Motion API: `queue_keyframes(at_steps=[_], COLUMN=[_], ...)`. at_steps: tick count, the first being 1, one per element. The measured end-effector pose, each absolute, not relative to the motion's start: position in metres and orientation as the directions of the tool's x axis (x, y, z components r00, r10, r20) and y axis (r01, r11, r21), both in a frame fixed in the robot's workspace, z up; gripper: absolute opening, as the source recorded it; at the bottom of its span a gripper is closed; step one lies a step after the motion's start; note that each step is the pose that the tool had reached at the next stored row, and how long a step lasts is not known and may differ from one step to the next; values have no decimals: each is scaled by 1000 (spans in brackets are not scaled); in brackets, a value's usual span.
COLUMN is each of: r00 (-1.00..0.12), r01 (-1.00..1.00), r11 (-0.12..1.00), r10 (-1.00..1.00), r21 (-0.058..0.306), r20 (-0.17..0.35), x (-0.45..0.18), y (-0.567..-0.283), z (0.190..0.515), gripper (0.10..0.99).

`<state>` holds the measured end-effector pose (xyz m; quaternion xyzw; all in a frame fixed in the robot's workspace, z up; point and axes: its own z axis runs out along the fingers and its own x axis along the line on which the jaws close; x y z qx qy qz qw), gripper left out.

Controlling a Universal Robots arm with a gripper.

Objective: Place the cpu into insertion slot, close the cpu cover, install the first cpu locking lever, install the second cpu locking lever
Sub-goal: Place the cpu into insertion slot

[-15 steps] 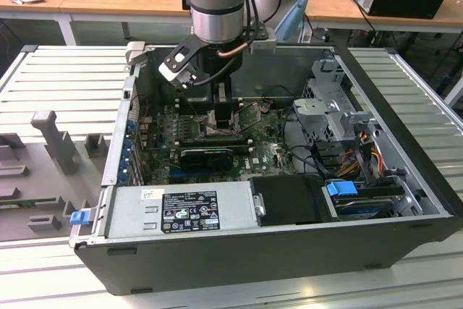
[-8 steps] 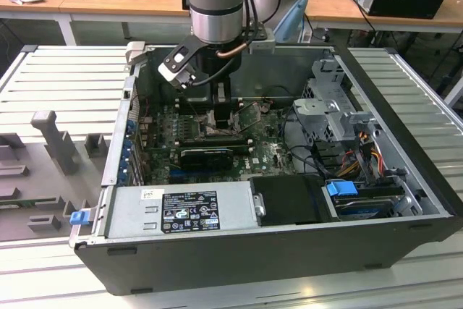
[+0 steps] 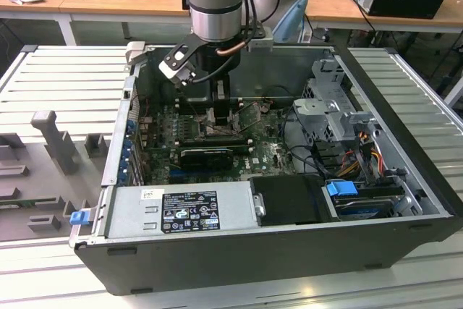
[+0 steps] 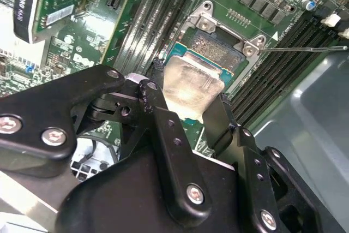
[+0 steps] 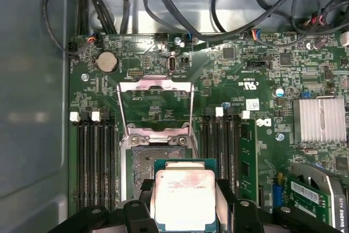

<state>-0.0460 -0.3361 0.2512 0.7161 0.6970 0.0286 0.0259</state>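
My gripper point(image 4: 188, 97) is shut on the cpu point(image 4: 192, 87), a silver-topped chip on a green base pinched between two black fingers point(image 4: 163, 118). In the first wrist view the cpu point(image 5: 184, 197) hangs over one edge of the insertion slot point(image 5: 157, 159), whose dark contact field is largely uncovered. I cannot tell whether the chip touches the slot. The cpu cover point(image 5: 156, 84) stands swung open beyond the slot. A thin wire lever point(image 4: 305, 48) sticks out beside the insertion slot point(image 4: 217, 45). In the exterior view my gripper point(image 3: 219, 110) reaches down into the open computer case.
Black memory slots point(image 5: 94, 156) flank the socket on both sides. A silver heatsink point(image 5: 319, 119) and cables point(image 5: 180, 20) sit nearby. In the exterior view a black card point(image 3: 206, 155), the power supply point(image 3: 181, 211) and a drive cage point(image 3: 329, 113) crowd the case.
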Motion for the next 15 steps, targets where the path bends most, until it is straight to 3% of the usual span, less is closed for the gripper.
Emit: queue_keyframes(at_steps=[13, 15], r00=[-19, 0], r01=[997, 999], r11=[18, 0], r10=[1000, 1000], r21=[74, 50], r20=[5, 5], x=[-46, -40], y=[-323, -318], z=[223, 205], gripper=[529, 529])
